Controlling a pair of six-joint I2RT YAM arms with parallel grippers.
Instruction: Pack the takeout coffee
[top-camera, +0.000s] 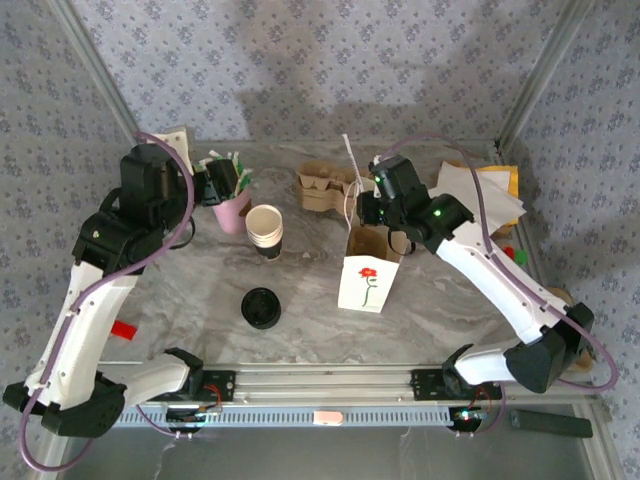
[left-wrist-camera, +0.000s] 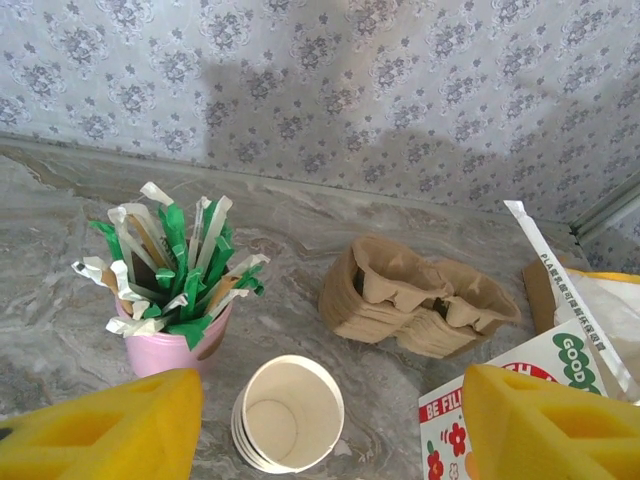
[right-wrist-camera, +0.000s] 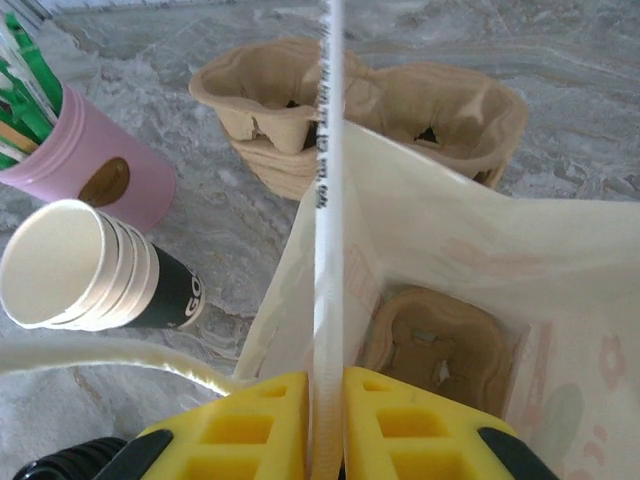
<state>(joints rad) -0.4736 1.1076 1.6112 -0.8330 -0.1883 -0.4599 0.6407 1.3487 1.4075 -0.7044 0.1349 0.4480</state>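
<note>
A stack of loose black lids, seen as a black disc, stands alone on the marble table at front centre. A white paper bag (top-camera: 362, 285) with a red flower stands open to its right. My right gripper (top-camera: 372, 210) hovers over the bag's mouth, shut on a long paper-wrapped straw (right-wrist-camera: 327, 200) that points up and away. In the right wrist view a brown cup carrier (right-wrist-camera: 430, 335) lies on the bag's (right-wrist-camera: 450, 230) floor. My left gripper (left-wrist-camera: 330, 420) is open above a stack of lidless cups (left-wrist-camera: 288, 412), far from the lids.
A pink cup (left-wrist-camera: 165, 340) of green and white wrapped sticks stands beside the cup stack (top-camera: 265, 230). A pile of brown cup carriers (top-camera: 325, 185) sits at the back centre. Loose paper sheets (top-camera: 480, 190) lie at the back right. A red tag (top-camera: 122, 329) lies by the left arm.
</note>
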